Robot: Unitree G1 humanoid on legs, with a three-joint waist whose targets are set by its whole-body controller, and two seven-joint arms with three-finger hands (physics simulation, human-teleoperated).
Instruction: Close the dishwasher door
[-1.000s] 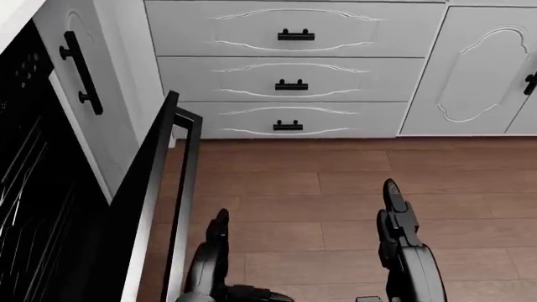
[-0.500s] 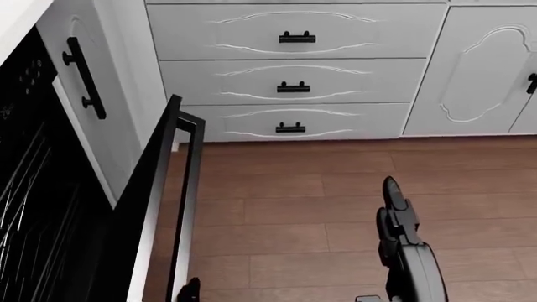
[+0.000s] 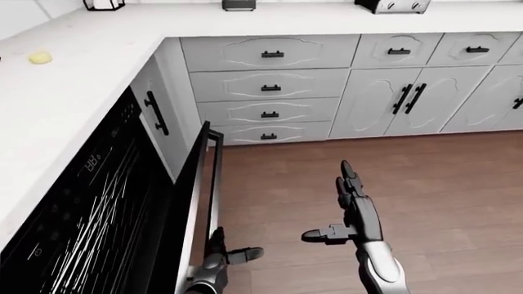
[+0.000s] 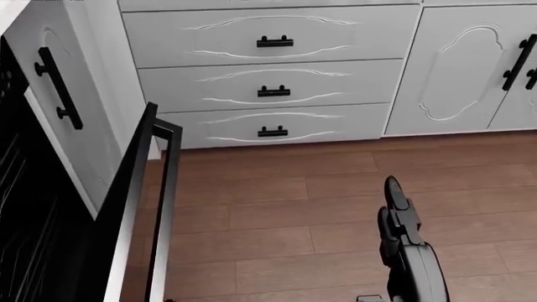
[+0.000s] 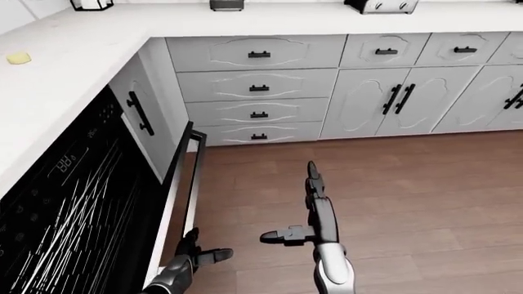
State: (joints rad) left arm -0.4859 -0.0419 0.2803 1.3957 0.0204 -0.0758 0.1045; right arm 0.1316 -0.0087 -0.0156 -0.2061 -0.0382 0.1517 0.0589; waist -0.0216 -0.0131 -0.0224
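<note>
While the dishwasher door [image 3: 194, 202] hangs part-open at the left of the left-eye view, its long edge is seen running from the view's bottom up toward the corner cabinets, free edge tilted out over the wood floor [image 3: 441, 184]. A black bar handle [image 3: 215, 177] is carried along that edge. The dark dishwasher interior [image 3: 90, 226] with wire racks is exposed to the door's left.

The left hand [image 3: 219, 254] is held low, just beside the handle's lower end, thumb stuck out to the right, fingers spread; contact with the door cannot be told. The right hand [image 3: 350, 202] is held well apart to the right, over bare floor, fingers straight and pointing up-view, thumb out left, nothing gripped.

White drawers [image 3: 270, 82] and cupboard doors [image 3: 409, 98] are seen beyond the door's far end. A white countertop [image 3: 73, 86] runs above, with a small yellow item [image 3: 39, 57] on it. Nothing is seen between door and dishwasher body.
</note>
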